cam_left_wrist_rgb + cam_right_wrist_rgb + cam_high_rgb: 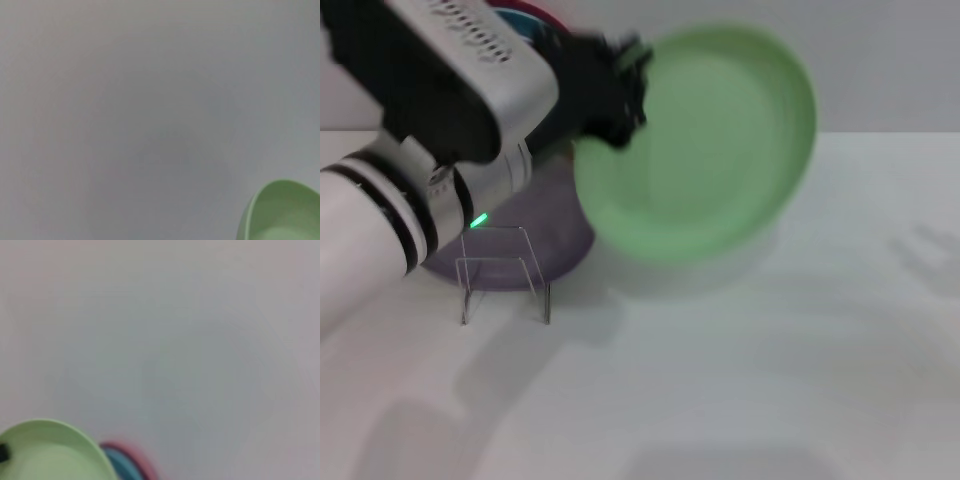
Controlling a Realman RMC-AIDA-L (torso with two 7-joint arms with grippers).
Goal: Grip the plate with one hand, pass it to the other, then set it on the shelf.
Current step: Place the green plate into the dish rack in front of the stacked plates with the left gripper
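Note:
My left gripper (623,92) is shut on the left rim of the pale mint-green plate (705,150) and holds it in the air, tilted up on edge, above the back of the table. The plate's rim also shows in the left wrist view (282,212) and in the right wrist view (47,452). The shelf (505,275), a small metal wire stand, sits on the table below the left arm, to the lower left of the plate. My right gripper is out of view.
A lilac plate (565,235) stands on edge just behind the stand. A stack of red and teal plates (525,14) sits farther back, partly hidden by the left arm; it also shows in the right wrist view (125,460). The white table (770,380) stretches to the right and front.

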